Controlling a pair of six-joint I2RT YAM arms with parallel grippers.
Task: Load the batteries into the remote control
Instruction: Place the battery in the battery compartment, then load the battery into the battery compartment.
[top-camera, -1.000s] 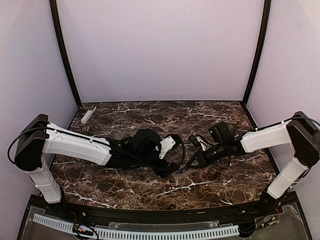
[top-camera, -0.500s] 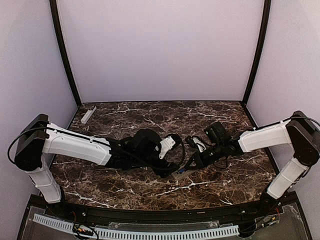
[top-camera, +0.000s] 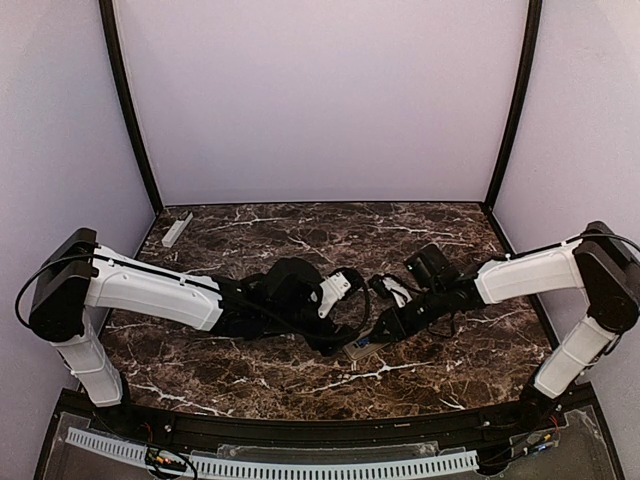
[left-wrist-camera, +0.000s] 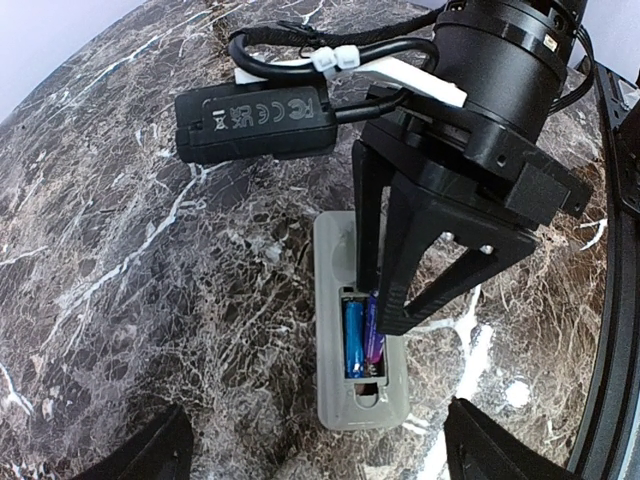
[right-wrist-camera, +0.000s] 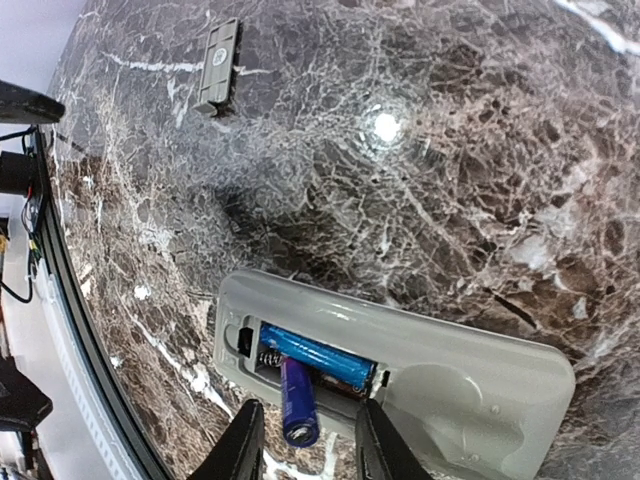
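Batteries (right-wrist-camera: 315, 355) sit in the open bay of the remote control (right-wrist-camera: 470, 385), which lies back-up on the desk (right-wrist-camera: 450, 150); one lies flat along the bay; the tilted battery (right-wrist-camera: 298, 400) crosses it, its raised end between the right pincer (right-wrist-camera: 309, 405) fingers, which stand apart, touching neither side; the left pincer (left-wrist-camera: 318, 415) hangs wide open and empty; the right is nearer to press it level.

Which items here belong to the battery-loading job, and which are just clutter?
Job: remote control, back up, open; battery seated in it; second battery tilted, between right hand fingers.
Lying about: grey bar, far left of table.
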